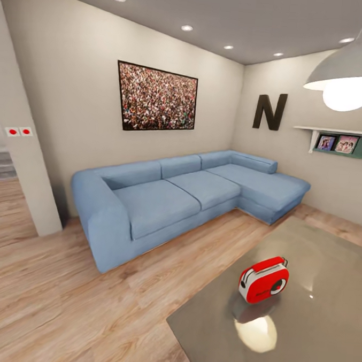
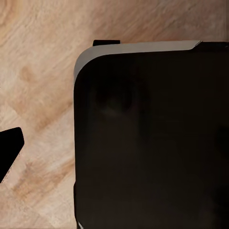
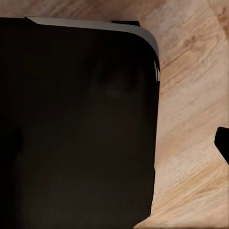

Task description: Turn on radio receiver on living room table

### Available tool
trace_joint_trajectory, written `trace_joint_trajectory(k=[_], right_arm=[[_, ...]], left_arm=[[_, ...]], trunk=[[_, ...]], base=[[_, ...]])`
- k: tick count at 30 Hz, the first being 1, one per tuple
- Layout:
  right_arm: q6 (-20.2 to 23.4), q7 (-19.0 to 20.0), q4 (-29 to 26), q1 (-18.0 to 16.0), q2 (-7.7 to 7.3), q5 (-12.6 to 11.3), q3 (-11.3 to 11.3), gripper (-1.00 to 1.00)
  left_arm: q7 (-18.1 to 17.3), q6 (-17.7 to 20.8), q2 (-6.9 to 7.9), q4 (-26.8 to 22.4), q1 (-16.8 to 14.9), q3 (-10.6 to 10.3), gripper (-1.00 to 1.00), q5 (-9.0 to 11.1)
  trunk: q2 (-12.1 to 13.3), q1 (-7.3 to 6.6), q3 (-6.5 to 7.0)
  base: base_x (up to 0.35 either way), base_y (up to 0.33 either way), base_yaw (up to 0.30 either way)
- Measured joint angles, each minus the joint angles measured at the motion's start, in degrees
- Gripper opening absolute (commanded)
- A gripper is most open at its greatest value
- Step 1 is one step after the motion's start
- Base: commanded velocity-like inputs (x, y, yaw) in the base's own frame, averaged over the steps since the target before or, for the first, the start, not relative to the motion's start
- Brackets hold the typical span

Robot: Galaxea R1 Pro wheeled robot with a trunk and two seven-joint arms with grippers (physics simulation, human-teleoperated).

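Head view gives you the living room: the radio (image 1: 264,279) stands upright on the grey table (image 1: 322,329) near its closer corner, handle up and its round dial face turned toward you. That leaves the front easy to get at, likely where the switch sits, though you cannot pick out a button at this range. A glossy reflection of the pendant lamp (image 1: 345,78) lies on the tabletop just in front of the radio, so judge depth with care.

Beyond the table, the blue sofa (image 1: 185,197) runs along the wall under a framed picture (image 1: 156,97) and the big letter N (image 1: 270,111); a shelf (image 1: 338,142) hangs to the right. Nothing lies between you and the table except wooden floor (image 1: 61,297).

Both wrist views look down at a dark rounded panel, probably the robot's own base, over floorboards. Whether either gripper is spread or closed you cannot tell.
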Motion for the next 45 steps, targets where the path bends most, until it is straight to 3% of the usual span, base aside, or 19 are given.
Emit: trace_joint_trajectory(k=[30, 45], right_arm=[[0.0, 0.0, -0.02, 0.0, -0.01, -0.04, -0.05, 1.0], [0.0, -0.09, -0.06, 0.0, 0.0, -0.5, -0.22, 1.0]], left_arm=[[0.1, -0.01, -0.01, 0.0, 0.0, 0.0, 1.0, -0.09], [0.09, -0.01, 0.0, 0.0, 0.0, 0.0, 1.0, -0.09]], trunk=[[0.0, 0.0, -1.5], [0.0, 0.0, -1.66]], base=[[0.0, 0.0, -0.252], [0.0, 0.0, -0.103]])
